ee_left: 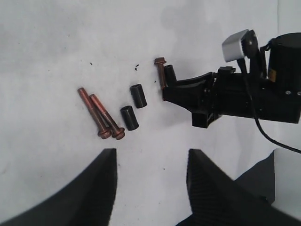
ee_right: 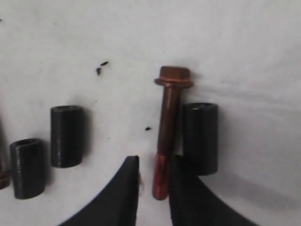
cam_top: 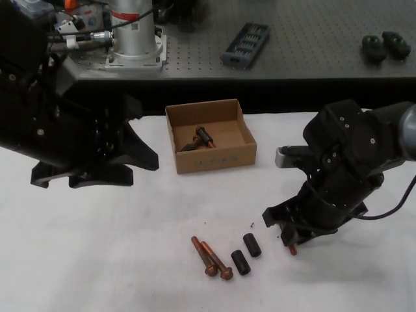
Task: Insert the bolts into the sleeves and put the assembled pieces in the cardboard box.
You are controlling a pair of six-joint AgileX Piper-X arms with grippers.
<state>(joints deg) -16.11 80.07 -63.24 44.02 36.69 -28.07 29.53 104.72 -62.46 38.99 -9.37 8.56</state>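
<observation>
Near the front edge of the white-clothed bench (cam_top: 130, 260), right of centre, a copper hex-head bolt (ee_right: 168, 113) lies flat with a black cylindrical sleeve (ee_right: 201, 136) just beside it. Right gripper (ee_right: 153, 165) fingers slightly apart, straddling the bolt's threaded end. Two more black sleeves (cam_top: 252, 244) and two copper bolts (cam_top: 216, 259) lie nearer centre. Brown cardboard box (cam_top: 214, 158) near back edge holds assembled pieces (cam_top: 200, 138). Left gripper (ee_left: 150, 188) hovers over left side, fingers wide apart.

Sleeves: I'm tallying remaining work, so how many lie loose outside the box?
3: two sleeves near the paired bolts, one beside the bolt at the right gripper.
</observation>
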